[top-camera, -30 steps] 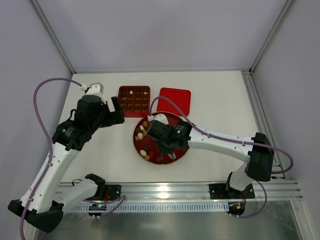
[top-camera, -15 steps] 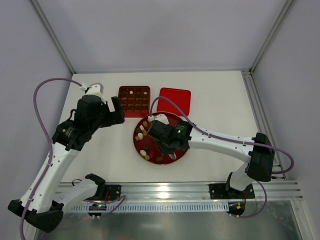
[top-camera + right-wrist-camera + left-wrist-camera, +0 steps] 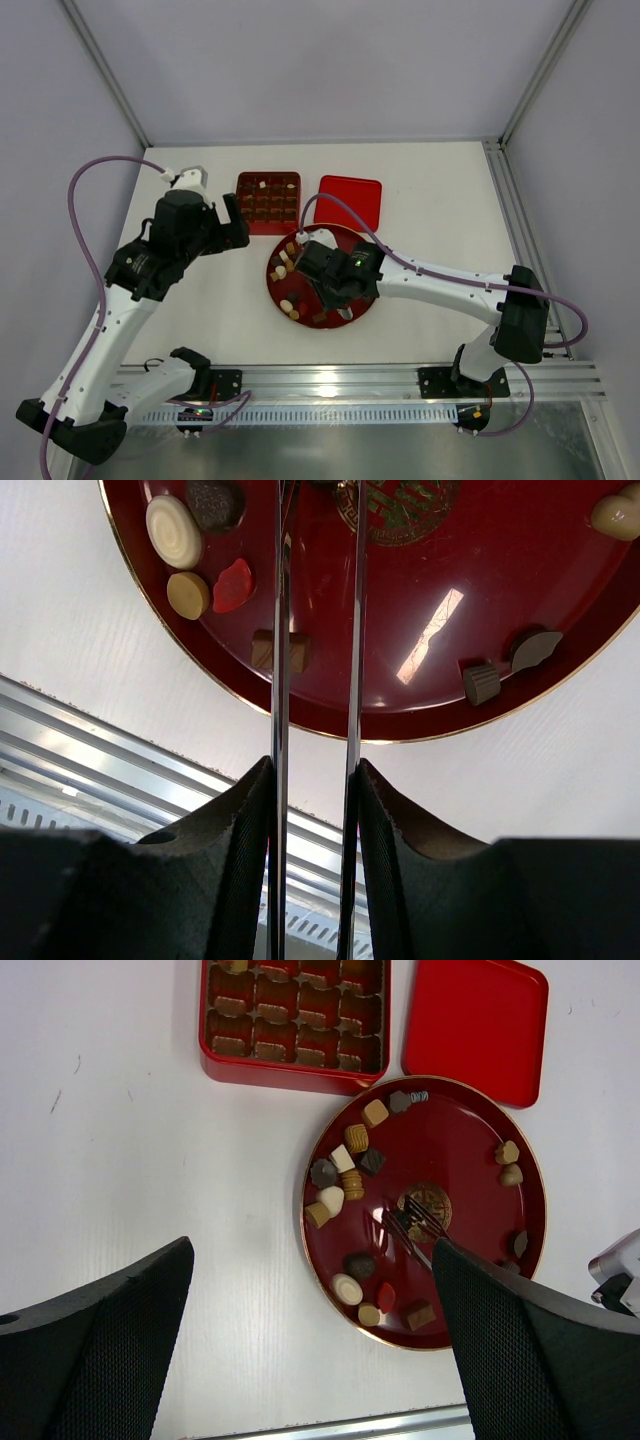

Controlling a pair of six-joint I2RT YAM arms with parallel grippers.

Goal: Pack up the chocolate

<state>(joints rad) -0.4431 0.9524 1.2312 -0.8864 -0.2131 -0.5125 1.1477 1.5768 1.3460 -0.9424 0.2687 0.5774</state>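
Several chocolate pieces (image 3: 345, 1160), dark, tan and cream, lie on the round red plate (image 3: 460, 1160), mostly along its left side (image 3: 285, 262). A few more lie at its right rim (image 3: 508, 1160). My right gripper (image 3: 313, 770) is shut on metal tongs (image 3: 280, 630) and hovers over the plate (image 3: 330, 325). The tong tips (image 3: 405, 1225) sit near the gold emblem (image 3: 430, 1205). A brown square piece (image 3: 265, 648) lies under the left tong blade. My left gripper (image 3: 312, 1250) is open and empty, high above the table to the left of the plate. The red grid box (image 3: 293, 1020) holds several pieces.
The red lid (image 3: 475, 1025) lies flat to the right of the box (image 3: 268, 200), just behind the plate. A red piece (image 3: 233, 584) lies among the chocolates at the plate's near rim. An aluminium rail (image 3: 350, 380) runs along the table's near edge.
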